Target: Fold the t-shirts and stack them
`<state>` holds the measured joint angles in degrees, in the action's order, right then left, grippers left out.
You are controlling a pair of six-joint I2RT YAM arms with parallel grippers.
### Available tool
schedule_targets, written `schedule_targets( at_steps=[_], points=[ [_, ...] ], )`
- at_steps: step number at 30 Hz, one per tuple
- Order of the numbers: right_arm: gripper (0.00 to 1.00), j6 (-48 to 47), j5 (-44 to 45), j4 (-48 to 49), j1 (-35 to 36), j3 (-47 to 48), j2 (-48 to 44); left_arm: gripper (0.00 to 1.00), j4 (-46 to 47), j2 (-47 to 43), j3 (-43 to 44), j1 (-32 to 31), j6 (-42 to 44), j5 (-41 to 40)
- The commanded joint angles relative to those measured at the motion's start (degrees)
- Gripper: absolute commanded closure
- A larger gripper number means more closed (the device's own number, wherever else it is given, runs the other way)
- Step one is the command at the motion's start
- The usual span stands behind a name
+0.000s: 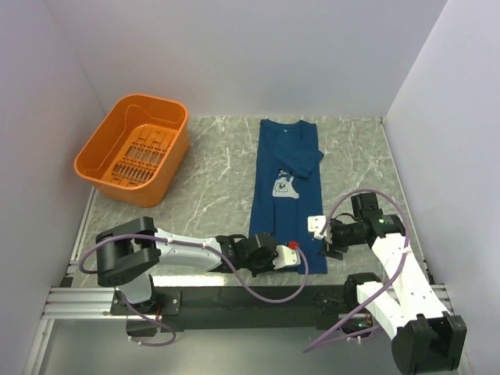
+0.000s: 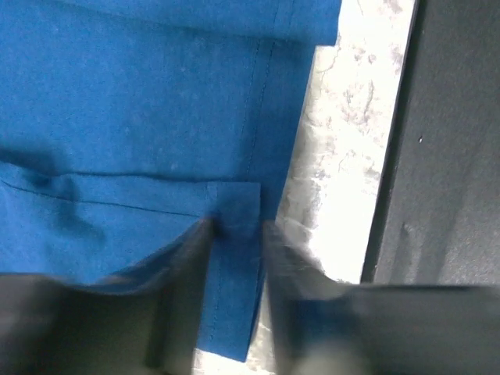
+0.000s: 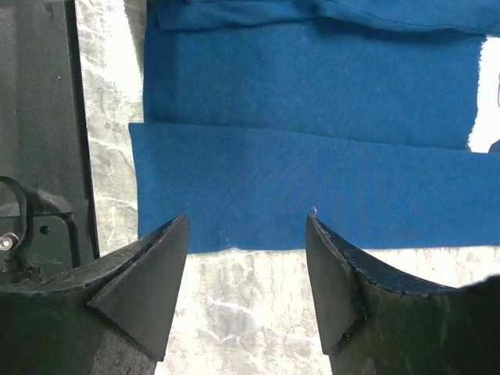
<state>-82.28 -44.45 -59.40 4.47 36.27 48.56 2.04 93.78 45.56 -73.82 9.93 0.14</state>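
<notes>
The t-shirt is dark blue and lies folded lengthwise into a long strip on the marble table, its pale print facing up. My left gripper lies low at the strip's near hem. In the left wrist view its blurred fingers stand narrowly apart on either side of a hem corner of the t-shirt, which lies flat between them. My right gripper is open at the strip's near right edge. In its own view the fingertips hover above the edge of the t-shirt, with bare table between them.
An orange basket stands at the back left. The black rail of the arm mounts runs along the table's near edge, close to both grippers. White walls enclose the table on three sides.
</notes>
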Motion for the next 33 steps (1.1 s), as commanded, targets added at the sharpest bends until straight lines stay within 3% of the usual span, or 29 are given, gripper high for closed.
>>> schedule_targets(
  at_steps=[1, 8, 15, 18, 25, 33],
  points=[
    [0.32, 0.1, -0.4, 0.8, -0.6, 0.0, 0.1, 0.75, 0.6, 0.7, 2.2, -0.5, 0.3, 1.0],
    [0.33, 0.3, 0.1, 0.8, -0.7, -0.2, 0.5, 0.88, -1.2, -1.5, 2.3, -1.4, 0.5, 1.4],
    [0.33, 0.5, 0.6, 1.7, -0.8, -0.3, 2.1, 0.84, -3.3, -4.7, 1.1, -2.0, 0.3, 3.6],
    [0.33, -1.2, 1.0, 1.0, -0.7, 0.0, 3.3, 0.78, -3.8, -4.8, 0.5, -2.3, 0.1, 4.6],
    [0.31, -6.2, 3.9, -0.3, -0.7, 0.8, 5.3, 0.33, -2.5, -6.9, -2.3, -2.6, -1.0, 4.1],
    [0.3, -5.8, 4.6, -1.1, -2.3, 4.9, 2.7, 0.29, -2.5, -16.5, -6.1, -2.6, -2.6, 0.0]
  ],
)
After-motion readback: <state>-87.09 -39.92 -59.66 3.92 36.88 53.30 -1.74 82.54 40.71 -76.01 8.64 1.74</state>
